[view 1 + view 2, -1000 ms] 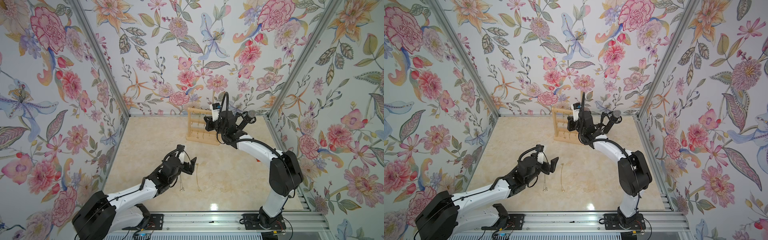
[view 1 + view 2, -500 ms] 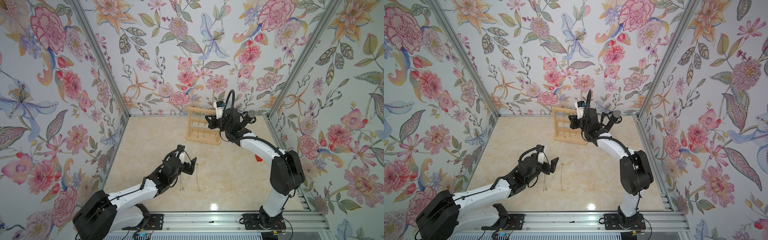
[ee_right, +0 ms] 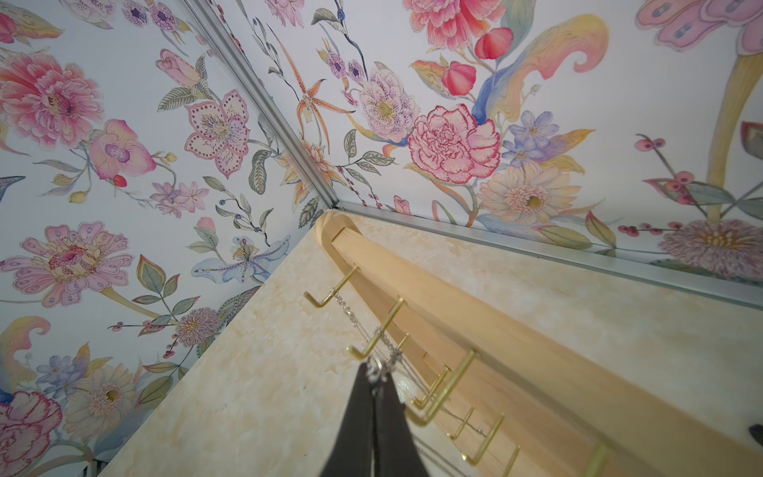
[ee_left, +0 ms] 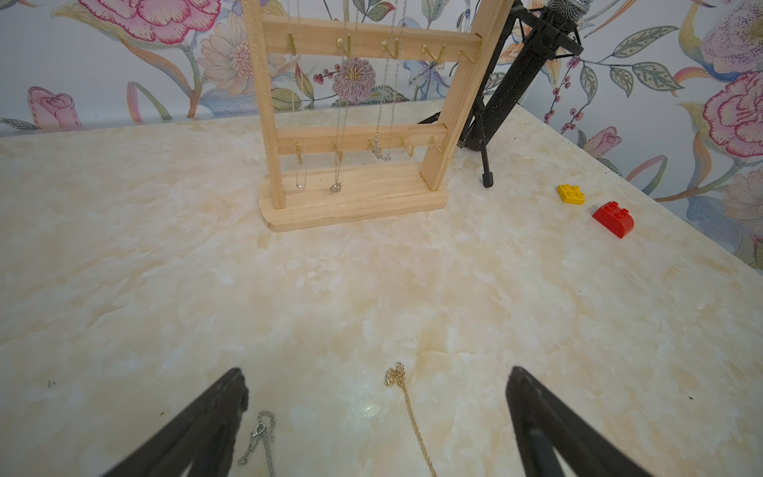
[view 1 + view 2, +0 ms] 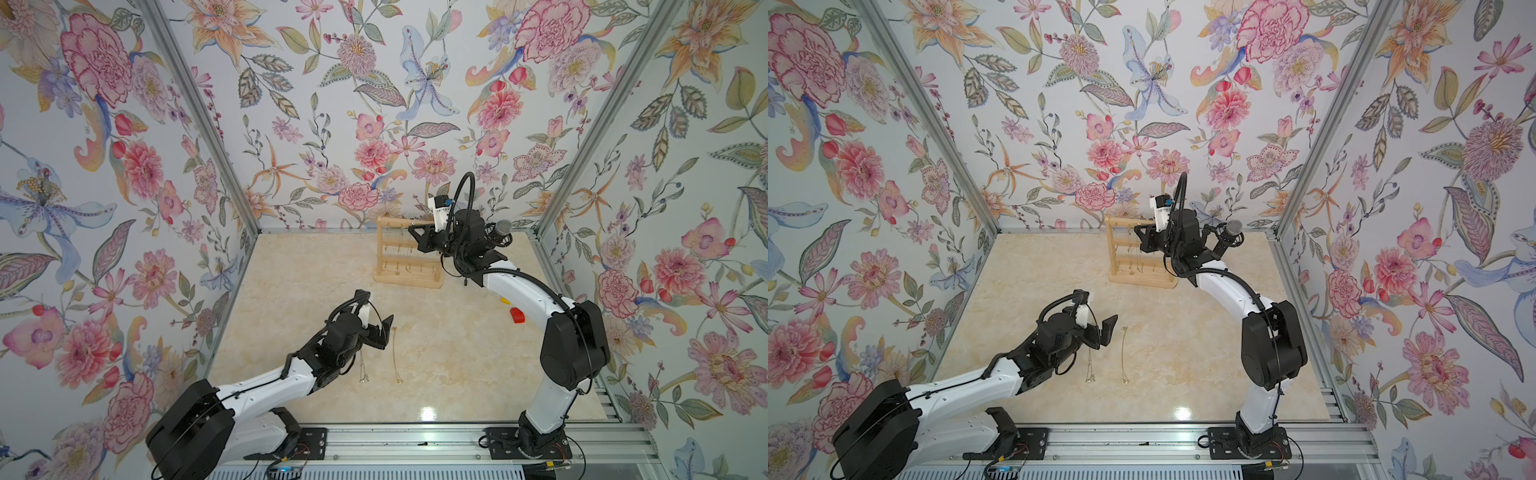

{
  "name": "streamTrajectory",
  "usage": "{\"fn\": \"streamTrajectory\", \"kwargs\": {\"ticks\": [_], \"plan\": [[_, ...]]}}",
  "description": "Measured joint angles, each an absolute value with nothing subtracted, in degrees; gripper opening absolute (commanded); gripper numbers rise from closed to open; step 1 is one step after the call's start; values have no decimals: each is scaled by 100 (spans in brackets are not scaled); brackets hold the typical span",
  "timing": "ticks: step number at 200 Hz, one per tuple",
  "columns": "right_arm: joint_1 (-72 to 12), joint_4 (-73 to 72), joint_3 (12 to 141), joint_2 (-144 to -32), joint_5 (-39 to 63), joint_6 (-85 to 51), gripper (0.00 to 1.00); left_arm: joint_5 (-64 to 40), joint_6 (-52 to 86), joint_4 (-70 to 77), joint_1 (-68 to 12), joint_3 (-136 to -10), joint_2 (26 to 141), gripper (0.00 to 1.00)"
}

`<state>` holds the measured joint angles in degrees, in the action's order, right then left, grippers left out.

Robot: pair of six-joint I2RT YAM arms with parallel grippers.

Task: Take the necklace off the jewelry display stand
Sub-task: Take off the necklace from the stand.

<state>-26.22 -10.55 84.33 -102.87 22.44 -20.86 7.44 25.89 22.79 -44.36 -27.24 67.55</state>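
The light wooden jewelry display stand [image 5: 409, 277] [image 5: 1142, 282] [image 4: 355, 198] stands near the back wall. Thin silver chains hang from its brass hooks. My right gripper [image 5: 415, 235] [image 5: 1139, 236] [image 3: 375, 371] is at the stand's top bar [image 3: 495, 351], shut on the clasp end of a silver necklace [image 3: 390, 353] beside a hook. My left gripper [image 5: 380, 332] [image 5: 1102, 328] [image 4: 376, 371] hovers open low over the table, in front of the stand, with nothing between its fingers. Under it lie a gold necklace [image 5: 397, 357] [image 4: 408, 409] and a silver one [image 5: 362, 365] [image 4: 260, 437].
A black microphone on a tripod [image 5: 500, 228] [image 4: 508, 82] stands just right of the stand, behind my right wrist. A red brick [image 5: 518, 316] [image 4: 613, 217] and a yellow brick [image 4: 572, 194] lie near the right wall. Flowered walls close three sides.
My right arm has shifted slightly up and back at the stand's top bar, uncovering the red brick. The left arm and the two necklaces on the table have not moved.
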Motion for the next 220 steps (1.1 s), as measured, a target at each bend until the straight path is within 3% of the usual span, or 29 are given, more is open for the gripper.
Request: {"fn": "streamTrajectory", "kwargs": {"ticks": [124,220], "plan": [[-2716,-1033,8433,-10230,2320,-2084,0,742,2589,2279,-4436,-2724,6764,99],[-2888,-956,8171,-9330,2274,-1990,0,749,2591,2279,-4436,-2724,6759,99]]}}
